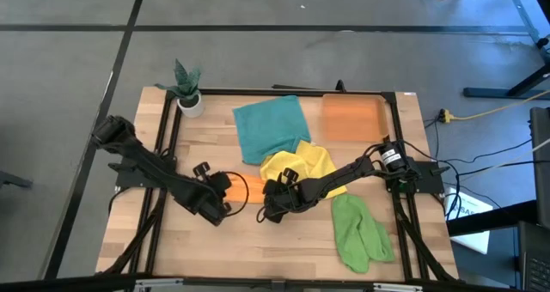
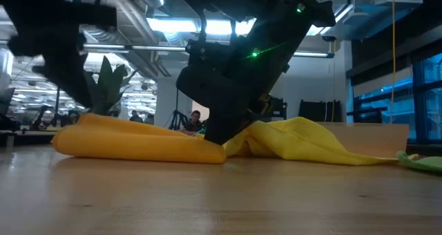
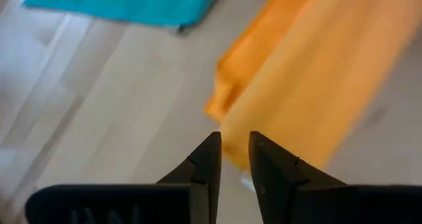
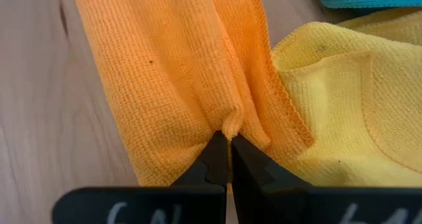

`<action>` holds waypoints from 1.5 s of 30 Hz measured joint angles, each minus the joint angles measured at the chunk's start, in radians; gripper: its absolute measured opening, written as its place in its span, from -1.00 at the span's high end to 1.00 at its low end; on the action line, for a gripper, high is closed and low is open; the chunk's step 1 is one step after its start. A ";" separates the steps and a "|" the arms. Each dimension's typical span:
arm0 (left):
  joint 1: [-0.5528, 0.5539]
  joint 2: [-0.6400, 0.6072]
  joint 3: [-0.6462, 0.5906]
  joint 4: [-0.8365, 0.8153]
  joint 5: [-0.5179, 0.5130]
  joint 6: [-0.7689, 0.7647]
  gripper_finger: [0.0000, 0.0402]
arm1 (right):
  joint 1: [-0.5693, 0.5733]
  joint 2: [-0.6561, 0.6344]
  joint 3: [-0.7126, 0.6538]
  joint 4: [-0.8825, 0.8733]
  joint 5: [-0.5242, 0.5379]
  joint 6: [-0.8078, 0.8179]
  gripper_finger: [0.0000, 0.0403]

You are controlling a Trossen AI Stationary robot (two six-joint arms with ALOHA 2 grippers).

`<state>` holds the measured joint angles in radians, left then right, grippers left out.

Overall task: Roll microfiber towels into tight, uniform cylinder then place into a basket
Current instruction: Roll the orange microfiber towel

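Observation:
The orange towel [image 1: 244, 189] lies as a loose roll on the table's wood, between my two grippers. My left gripper [image 3: 234, 151] hovers open just above its left end, touching nothing. My right gripper [image 4: 229, 145] is shut on the roll's right end, where it meets the crumpled yellow towel [image 1: 302, 167]. The teal towel [image 1: 270, 129] lies flat farther back. The green towel [image 1: 361, 232] lies at the near right. The orange basket [image 1: 352, 117] stands at the far right. My right gripper pinches a small puckered fold [image 4: 227, 126] in the orange towel between its two fingertips, at the end beside the yellow towel. The fingers slant down from the table's right side. The towel rests on the table [image 2: 138, 144], slack.
A white pot with a green plant [image 1: 188, 93] stands at the far left corner. A black frame rail [image 1: 163, 146] runs round the tabletop. Bare wood [image 1: 258, 249] lies along the near edge.

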<state>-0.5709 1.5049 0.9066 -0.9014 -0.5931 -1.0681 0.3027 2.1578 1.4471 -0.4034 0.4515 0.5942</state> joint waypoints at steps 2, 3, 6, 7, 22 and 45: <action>-0.018 -0.030 0.009 0.014 -0.006 0.023 0.66 | 0.000 0.000 0.000 0.000 0.000 0.000 0.97; -0.027 -0.045 0.011 0.025 -0.014 0.036 0.66 | 0.000 0.000 0.000 0.000 0.000 0.000 0.97; -0.059 -0.062 0.011 0.081 -0.040 0.091 0.66 | 0.000 0.000 0.000 0.001 0.000 0.000 0.97; -0.068 -0.062 0.011 0.096 -0.047 0.110 0.66 | 0.000 0.000 0.000 0.001 0.000 0.001 0.97; -0.093 0.209 -0.042 0.297 -0.156 0.172 0.66 | 0.000 0.000 0.000 0.003 -0.001 0.003 0.97; -0.049 0.298 -0.039 0.319 -0.099 0.136 0.66 | -0.002 0.001 0.016 0.007 -0.074 -0.089 0.86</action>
<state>-0.6197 1.8027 0.8677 -0.5823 -0.6925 -0.9325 0.3012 2.1589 1.4635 -0.3969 0.3776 0.5052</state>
